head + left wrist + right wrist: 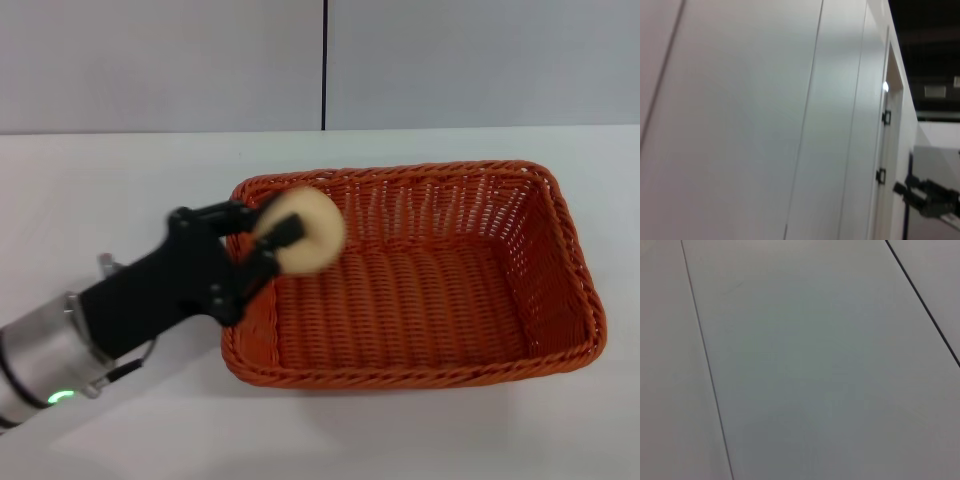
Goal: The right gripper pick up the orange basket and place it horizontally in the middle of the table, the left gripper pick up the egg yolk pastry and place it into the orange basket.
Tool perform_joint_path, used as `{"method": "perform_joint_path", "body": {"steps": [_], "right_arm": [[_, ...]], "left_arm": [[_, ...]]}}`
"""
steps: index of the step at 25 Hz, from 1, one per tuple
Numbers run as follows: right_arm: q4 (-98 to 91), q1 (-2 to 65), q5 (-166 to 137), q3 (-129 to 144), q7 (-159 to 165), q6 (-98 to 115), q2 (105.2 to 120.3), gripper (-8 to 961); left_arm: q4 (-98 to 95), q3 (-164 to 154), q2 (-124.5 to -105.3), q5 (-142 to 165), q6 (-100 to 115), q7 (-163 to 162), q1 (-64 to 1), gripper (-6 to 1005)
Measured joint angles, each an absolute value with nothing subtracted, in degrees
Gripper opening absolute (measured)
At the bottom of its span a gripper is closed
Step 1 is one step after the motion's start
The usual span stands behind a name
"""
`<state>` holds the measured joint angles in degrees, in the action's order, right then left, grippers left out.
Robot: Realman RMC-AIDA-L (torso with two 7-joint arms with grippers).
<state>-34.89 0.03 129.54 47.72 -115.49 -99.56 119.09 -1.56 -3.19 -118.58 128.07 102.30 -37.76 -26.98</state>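
Observation:
The orange basket (430,290) lies lengthwise across the middle of the white table (100,190) in the head view. My left gripper (268,240), a black claw on a silver arm, reaches in from the lower left and is shut on the egg yolk pastry (305,230). It holds the pale round pastry tilted above the basket's left end, just inside the rim. The right gripper is out of the head view but shows at the right edge of the left wrist view. The right wrist view shows only wall panels.
A grey panelled wall (320,60) with a dark vertical seam runs behind the table. The left wrist view shows a door frame (892,125) and a small black fixture (930,197) far off.

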Motion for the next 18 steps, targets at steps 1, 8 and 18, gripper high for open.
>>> {"method": "perform_joint_path", "body": {"steps": [1,8,18], "right_arm": [[-34.89,0.03,129.54,47.72,-115.49,-99.56,119.09,519],[-33.51,-0.27,129.54,47.34,-115.55,-99.68,119.09,518],[-30.15,1.02,129.87,46.68,-120.16,-99.38,118.97,518]], "left_arm": [[-1.56,-3.19,-118.58,128.07,102.3,-37.76,-26.98,176],[-0.05,-5.46,-118.55,128.15,97.17,-37.72,-28.33,334],[-7.63,6.74,-117.97,127.59,101.46,-39.78,-22.05,596]]}}
